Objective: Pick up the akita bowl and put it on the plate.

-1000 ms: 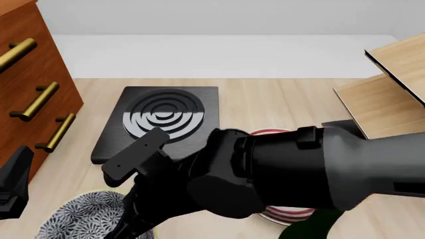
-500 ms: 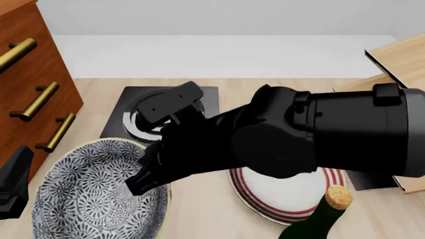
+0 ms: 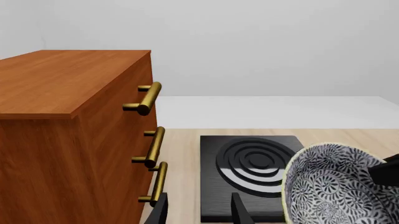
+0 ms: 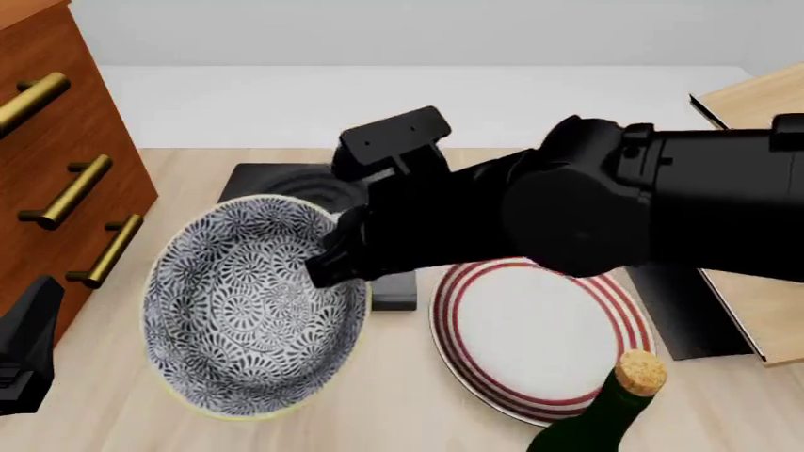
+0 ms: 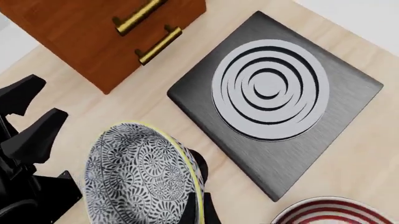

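Observation:
The akita bowl (image 4: 245, 315), dark blue and white with a pale yellowish rim, hangs tilted above the table's left part, its opening turned toward the front camera. My right gripper (image 4: 337, 264) is shut on its right rim; the right wrist view shows the rim of the bowl (image 5: 143, 175) pinched in the right gripper (image 5: 198, 203). The plate (image 4: 540, 330), white with red rings, lies on the table just right of the bowl, and its edge (image 5: 337, 212) shows in the right wrist view. My left gripper (image 3: 198, 212) stands open and holds nothing, low at the near left (image 4: 23, 358).
A black square slab (image 4: 270, 184) with raised rings lies behind the bowl. A wooden drawer cabinet (image 4: 63, 160) with brass handles stands at the left. A green corked bottle (image 4: 628, 400) stands at the near edge by the plate. Wooden boards (image 4: 735, 160) sit at the right.
The right arm has lifted the bowl from the near-left edge, carrying it up, away and to the right, tilted. The plate is now uncovered. The left arm has not moved.

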Controlling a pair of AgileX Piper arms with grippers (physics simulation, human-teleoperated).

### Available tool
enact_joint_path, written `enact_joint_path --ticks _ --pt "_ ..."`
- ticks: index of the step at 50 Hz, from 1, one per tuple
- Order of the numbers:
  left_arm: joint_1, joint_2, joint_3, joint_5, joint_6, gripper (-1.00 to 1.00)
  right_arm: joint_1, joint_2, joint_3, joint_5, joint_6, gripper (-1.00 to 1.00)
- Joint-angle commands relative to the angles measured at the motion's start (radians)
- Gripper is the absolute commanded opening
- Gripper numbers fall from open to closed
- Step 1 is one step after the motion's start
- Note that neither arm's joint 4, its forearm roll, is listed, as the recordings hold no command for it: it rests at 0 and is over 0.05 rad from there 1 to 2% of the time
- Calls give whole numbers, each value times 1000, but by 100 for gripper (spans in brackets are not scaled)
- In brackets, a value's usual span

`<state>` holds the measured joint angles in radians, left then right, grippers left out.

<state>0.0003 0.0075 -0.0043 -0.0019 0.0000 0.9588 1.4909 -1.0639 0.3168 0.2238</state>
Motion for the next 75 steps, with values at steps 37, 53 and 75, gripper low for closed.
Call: enact_joint_path --ticks 37,53,75 --pt "0 0 0 0 0 100 -409 -270 252 -79 132 -100" --pt "0 0 0 0 0 100 -558 -282 304 -70 193 -100" --pt "0 0 0 0 0 100 -648 -360 466 -67 248 -100"
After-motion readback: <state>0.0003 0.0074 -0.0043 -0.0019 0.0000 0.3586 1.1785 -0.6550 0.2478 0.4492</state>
